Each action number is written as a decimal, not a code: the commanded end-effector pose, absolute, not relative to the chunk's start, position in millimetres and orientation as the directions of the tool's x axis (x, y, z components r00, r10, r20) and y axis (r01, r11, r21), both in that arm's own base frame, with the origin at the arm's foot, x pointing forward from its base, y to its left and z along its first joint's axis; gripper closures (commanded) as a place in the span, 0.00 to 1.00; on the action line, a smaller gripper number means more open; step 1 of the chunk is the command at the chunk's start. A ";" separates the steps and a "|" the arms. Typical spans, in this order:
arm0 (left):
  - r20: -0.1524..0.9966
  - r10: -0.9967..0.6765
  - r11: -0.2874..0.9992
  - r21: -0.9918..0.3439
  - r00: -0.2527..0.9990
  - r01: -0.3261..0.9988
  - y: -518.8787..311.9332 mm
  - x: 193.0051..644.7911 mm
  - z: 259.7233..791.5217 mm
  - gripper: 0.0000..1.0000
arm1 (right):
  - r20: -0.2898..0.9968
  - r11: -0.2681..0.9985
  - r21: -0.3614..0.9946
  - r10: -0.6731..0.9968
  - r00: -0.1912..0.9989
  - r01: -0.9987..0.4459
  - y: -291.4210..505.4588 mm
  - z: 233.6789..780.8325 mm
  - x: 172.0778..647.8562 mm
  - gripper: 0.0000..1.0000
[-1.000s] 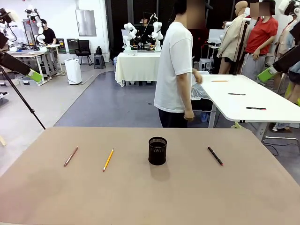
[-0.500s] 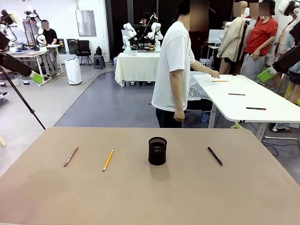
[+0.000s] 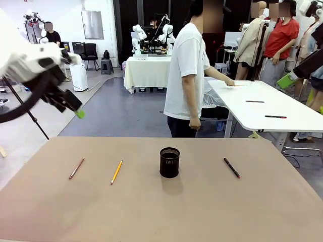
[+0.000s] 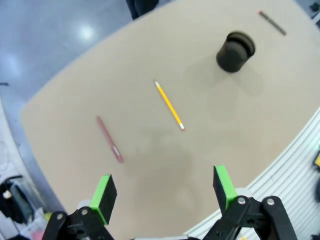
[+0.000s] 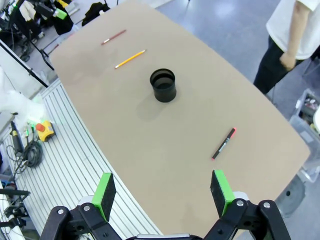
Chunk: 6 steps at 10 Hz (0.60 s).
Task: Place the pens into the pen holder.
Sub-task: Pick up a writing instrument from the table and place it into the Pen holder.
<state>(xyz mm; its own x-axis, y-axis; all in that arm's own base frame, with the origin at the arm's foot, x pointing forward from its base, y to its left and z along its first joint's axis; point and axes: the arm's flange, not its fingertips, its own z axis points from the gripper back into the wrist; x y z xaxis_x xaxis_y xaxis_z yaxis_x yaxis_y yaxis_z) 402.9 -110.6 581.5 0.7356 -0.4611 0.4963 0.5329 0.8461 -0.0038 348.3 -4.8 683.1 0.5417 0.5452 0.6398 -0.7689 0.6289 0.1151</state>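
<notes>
The black mesh pen holder (image 3: 169, 162) stands upright at the table's middle. Three pens lie flat around it. A pinkish-brown pen (image 3: 76, 168) and a yellow pencil (image 3: 116, 172) are on its left, a black pen (image 3: 231, 167) on its right. My left gripper (image 3: 76, 111) hangs high above the table's far left corner. It looks down, open and empty (image 4: 164, 190), on the pencil (image 4: 169, 105), pinkish pen (image 4: 109, 138) and holder (image 4: 235, 51). My right gripper (image 3: 290, 80) is raised at the far right, open and empty (image 5: 162, 192), high over the holder (image 5: 164, 85) and black pen (image 5: 223, 143).
A person in a white shirt (image 3: 187, 75) stands past the far edge, side-on, with one hand reaching to a white side table (image 3: 262, 108) that carries more pens. The brown tabletop (image 3: 161, 212) is bare towards me.
My left arm has swung in from the left edge and now looms larger, nearer the table. The person has turned and stretched a hand to the side table. Pens and holder have not moved.
</notes>
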 end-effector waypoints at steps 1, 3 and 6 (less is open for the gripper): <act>0.468 -0.433 0.895 0.118 0.770 0.431 -127.9 416.2 554.7 0.00 | 0.645 0.627 0.126 0.537 0.544 -0.769 -3.6 684.8 348.5 0.00; 0.452 -0.456 0.884 0.134 0.767 0.447 -154.2 410.4 529.2 0.00 | 0.645 0.627 0.126 0.537 0.544 -0.769 -3.6 684.8 348.5 0.00; 0.458 -0.463 0.874 0.094 0.759 0.476 -150.2 415.5 532.2 0.00 | 0.645 0.627 0.126 0.537 0.544 -0.769 -3.6 684.8 348.5 0.00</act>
<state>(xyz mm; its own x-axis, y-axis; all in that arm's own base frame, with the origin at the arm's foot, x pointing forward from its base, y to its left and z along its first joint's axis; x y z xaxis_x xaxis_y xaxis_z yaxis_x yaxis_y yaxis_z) 414.8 -157.8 524.4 0.7641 -0.4627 0.4495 0.4739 0.8754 0.0955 348.5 -5.0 682.8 0.5428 0.5450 0.6390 -0.7682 0.6298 0.1155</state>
